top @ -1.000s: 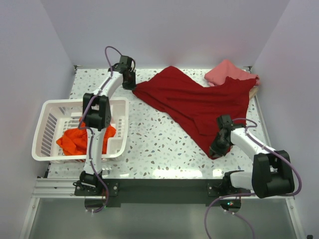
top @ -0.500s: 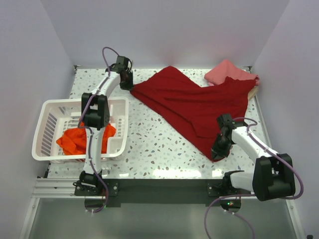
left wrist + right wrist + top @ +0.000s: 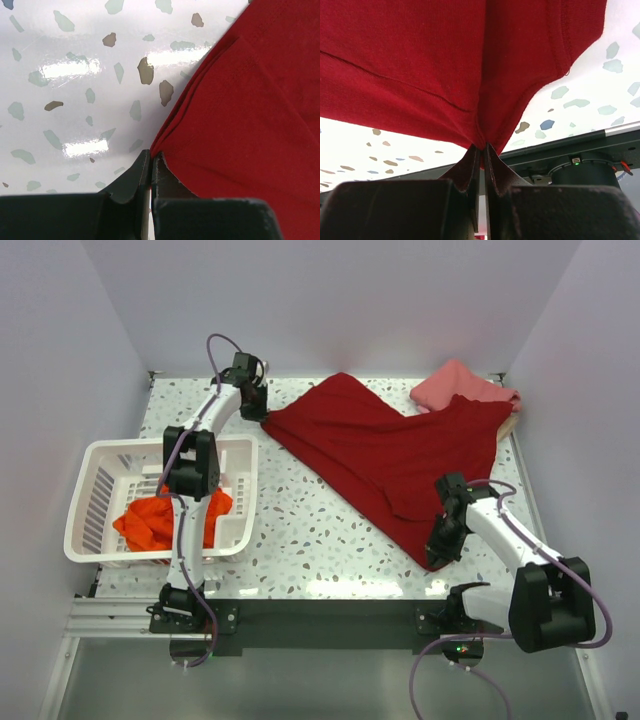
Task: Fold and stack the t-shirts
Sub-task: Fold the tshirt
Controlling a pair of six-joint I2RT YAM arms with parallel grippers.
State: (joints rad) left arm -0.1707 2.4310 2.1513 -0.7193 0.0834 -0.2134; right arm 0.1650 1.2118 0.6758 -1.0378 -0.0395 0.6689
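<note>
A large dark crimson t-shirt [image 3: 390, 445] lies spread across the table from back left to front right. My left gripper [image 3: 257, 410] is shut on its far left corner [image 3: 159, 145], pinching the cloth edge between its jaws. My right gripper [image 3: 438, 548] is shut on the shirt's near corner [image 3: 482, 137], with the cloth bunched into the jaws. A bright orange-red t-shirt [image 3: 155, 523] sits crumpled in the white basket [image 3: 95, 465]. A folded pink t-shirt [image 3: 455, 385] lies at the back right, partly under the crimson one, with a sliver of tan cloth [image 3: 511, 423] beside it.
The white slotted basket stands at the front left, against the left arm [image 3: 193, 465]. Speckled tabletop [image 3: 320, 520] shows between basket and crimson shirt. Walls close in the back and both sides. A black rail [image 3: 590, 142] runs along the near edge.
My right gripper has closed on the crimson shirt's near corner and pulled it slightly toward the front edge. The left gripper stayed about where it was with its corner.
</note>
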